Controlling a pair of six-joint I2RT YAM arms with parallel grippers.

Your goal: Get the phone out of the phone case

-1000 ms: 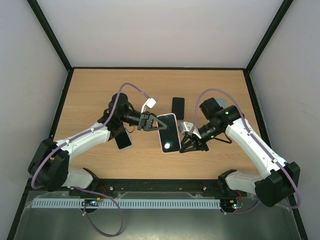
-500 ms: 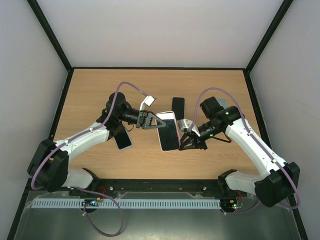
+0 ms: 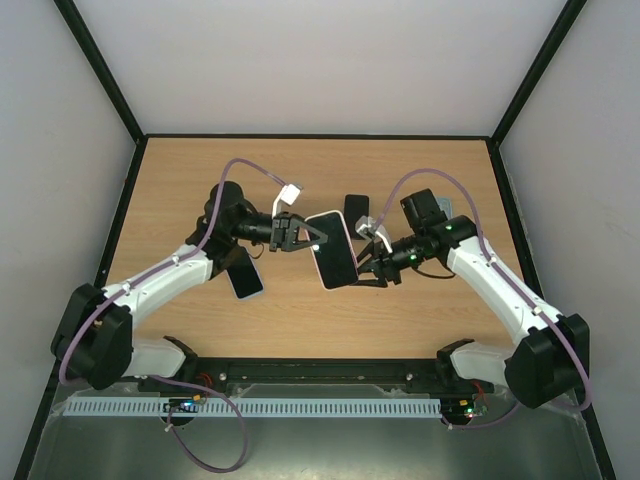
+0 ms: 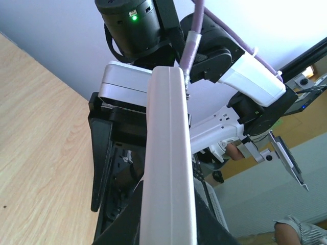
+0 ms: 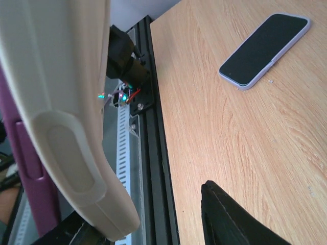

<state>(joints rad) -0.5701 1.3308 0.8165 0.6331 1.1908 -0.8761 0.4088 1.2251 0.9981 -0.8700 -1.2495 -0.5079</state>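
Note:
The phone in its pale pink case (image 3: 331,250) is held in the air over the middle of the table, dark screen up and tilted. My left gripper (image 3: 292,232) is shut on its left edge. In the left wrist view the case's edge (image 4: 166,153) runs up between the black jaws. My right gripper (image 3: 376,262) is at the phone's right edge and stands open. In the right wrist view the case's corner (image 5: 66,153) fills the left side. One black finger (image 5: 230,219) is well apart from it, and the other finger is hidden.
A phone in a lavender case (image 3: 246,276) lies on the table under my left arm and also shows in the right wrist view (image 5: 265,48). A black phone (image 3: 355,211) lies behind the held one. A small grey object (image 3: 443,206) lies by my right arm.
Both grippers and the cased phone have moved toward the far side of the table. The phone has tilted, and my right gripper has come closer to its right edge.

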